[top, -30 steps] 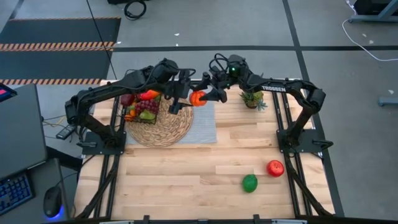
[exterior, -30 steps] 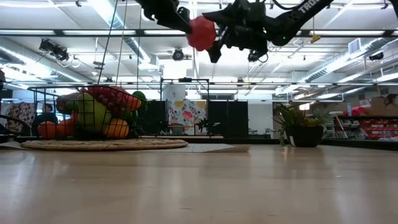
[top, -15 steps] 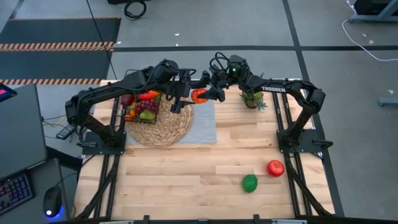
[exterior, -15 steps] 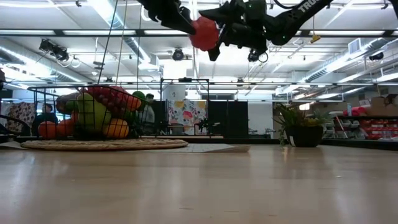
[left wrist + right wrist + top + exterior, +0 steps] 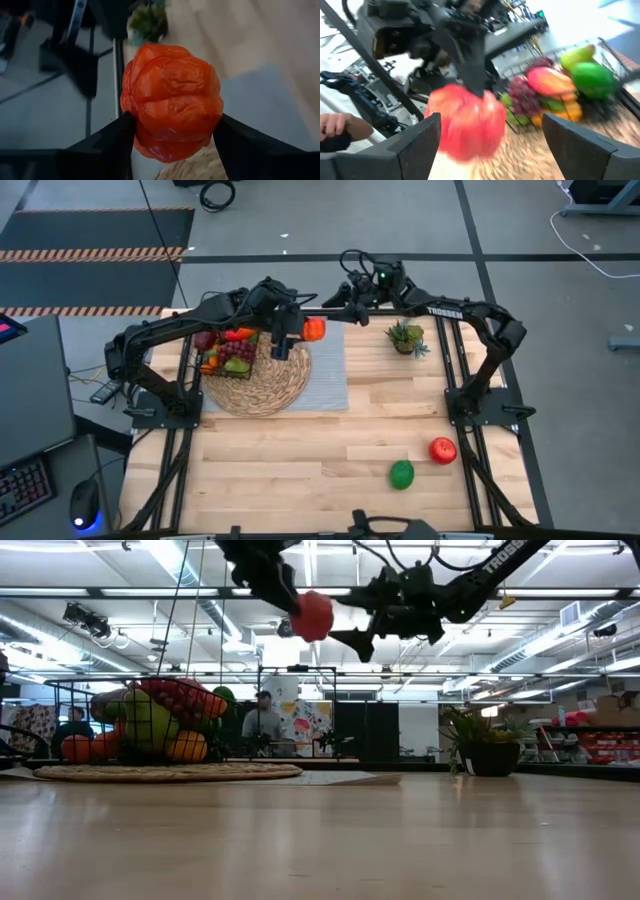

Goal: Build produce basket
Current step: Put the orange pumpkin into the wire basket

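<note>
Up in the air above the far side of the light wooden table [image 5: 330, 450], the left gripper [image 5: 300, 330] has its fingers clamped on a wrinkled orange-red fruit [image 5: 313, 329], and the left wrist view shows that fruit [image 5: 171, 102] squeezed between both dark fingers. Just beside it, the right gripper [image 5: 345, 308] hangs with its fingers spread wide and nothing between them; from its own wrist camera the fruit sits out in front of the open jaws. Below and to the left, the black wire basket [image 5: 226, 352] sits on the round woven mat [image 5: 262, 383], already piled with produce [image 5: 232, 350]: grapes, a green piece, reds and oranges. The mat overlaps a pale grey cloth [image 5: 330, 380]. A small spiky potted plant [image 5: 405, 337] stands at the far edge near the right arm. Down at the near right, a green fruit [image 5: 401, 473] and a red apple [image 5: 442, 449] lie close together on bare wood. The low view looks into a big bright room with ceiling pipes and shelving, and a person [image 5: 262, 720] is visible in the distance behind the table.
</note>
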